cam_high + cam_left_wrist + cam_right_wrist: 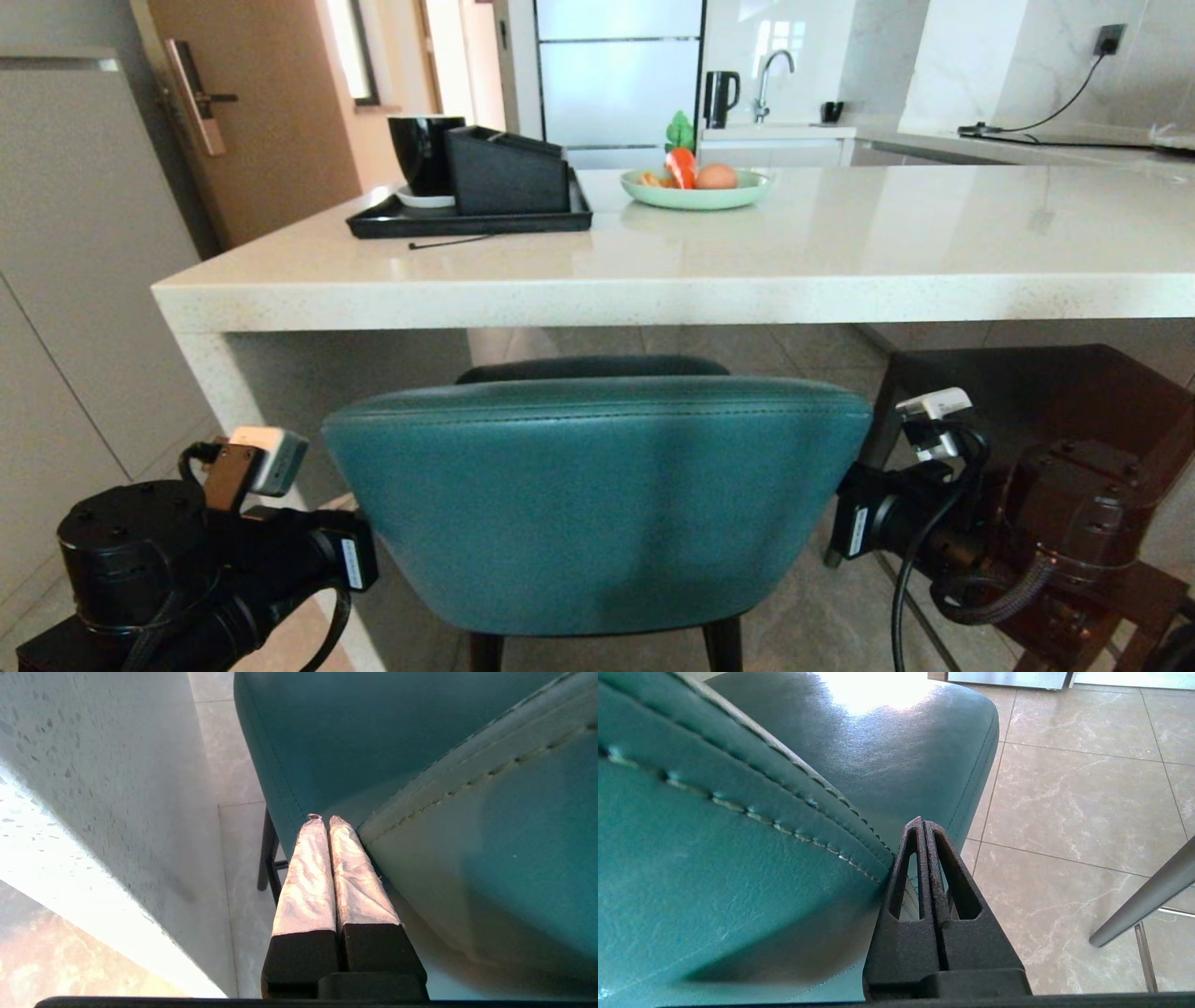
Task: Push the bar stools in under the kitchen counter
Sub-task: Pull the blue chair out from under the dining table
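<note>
The teal bar stool (pixel 597 504) stands right in front of me, its rounded back facing me and its seat partly under the kitchen counter (pixel 653 289). My left gripper (pixel 325 819) is shut with nothing in it, its taped fingers lying against the left edge of the stool's back (pixel 420 742). My right gripper (pixel 923 823) is also shut and empty, pressed beside the back's stitched right edge (pixel 738 858). In the head view both sets of fingers are hidden behind the stool's back. The boxy grey bar stool (pixel 1027 401) sits at the right, under the counter.
The counter's white slab side leg (pixel 93 788) stands close to my left arm (pixel 187 560). A grey stool leg (pixel 1143 900) slants over the floor tiles by my right gripper. On the counter lie a black tray (pixel 467 219) with a cup and a green plate (pixel 695 191) of food.
</note>
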{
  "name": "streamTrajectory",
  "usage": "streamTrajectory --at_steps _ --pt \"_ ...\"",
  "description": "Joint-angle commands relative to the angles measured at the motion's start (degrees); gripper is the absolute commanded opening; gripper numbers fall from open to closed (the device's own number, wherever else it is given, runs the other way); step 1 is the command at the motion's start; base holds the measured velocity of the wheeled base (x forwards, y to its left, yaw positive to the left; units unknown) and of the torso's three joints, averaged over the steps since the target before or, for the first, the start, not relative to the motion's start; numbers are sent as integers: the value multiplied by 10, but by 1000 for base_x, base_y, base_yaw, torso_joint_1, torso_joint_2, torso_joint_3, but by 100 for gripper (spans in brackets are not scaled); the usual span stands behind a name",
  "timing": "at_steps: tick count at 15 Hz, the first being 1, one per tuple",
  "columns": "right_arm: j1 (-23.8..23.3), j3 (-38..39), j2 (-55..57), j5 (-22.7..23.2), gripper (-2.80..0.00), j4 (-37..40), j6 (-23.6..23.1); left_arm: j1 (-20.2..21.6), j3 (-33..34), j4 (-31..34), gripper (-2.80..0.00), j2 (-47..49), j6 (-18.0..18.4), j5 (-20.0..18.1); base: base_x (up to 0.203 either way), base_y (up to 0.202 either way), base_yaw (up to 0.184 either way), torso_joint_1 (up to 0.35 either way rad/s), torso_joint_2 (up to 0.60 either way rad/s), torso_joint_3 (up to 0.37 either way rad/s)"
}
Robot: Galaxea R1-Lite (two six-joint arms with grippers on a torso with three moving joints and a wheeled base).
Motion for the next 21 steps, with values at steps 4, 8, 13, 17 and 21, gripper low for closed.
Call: streamTrajectory --at_steps 4,8,13,17,21 --pt "0 0 4 0 -280 -4 0 0 3 -6 -280 0 0 1 -127 0 1 4 -1 3" --pt "-2 -3 4 -2 -280 -3 1 -8 4 -6 -280 0 0 1 -199 0 -1 -1 6 1" --pt "-55 -6 5 0 -280 -3 3 18 -10 -6 -280 13 -2 -2 -86 0 -1 -2 2 1" --pt "-105 -39 33 -37 -280 -4 4 47 -78 -47 -280 115 -1 11 0 0 0 0 0 0" --pt "-110 -66 33 -41 -280 -10 5 87 -134 -120 -280 206 25 11 0 0 0 0 0 0"
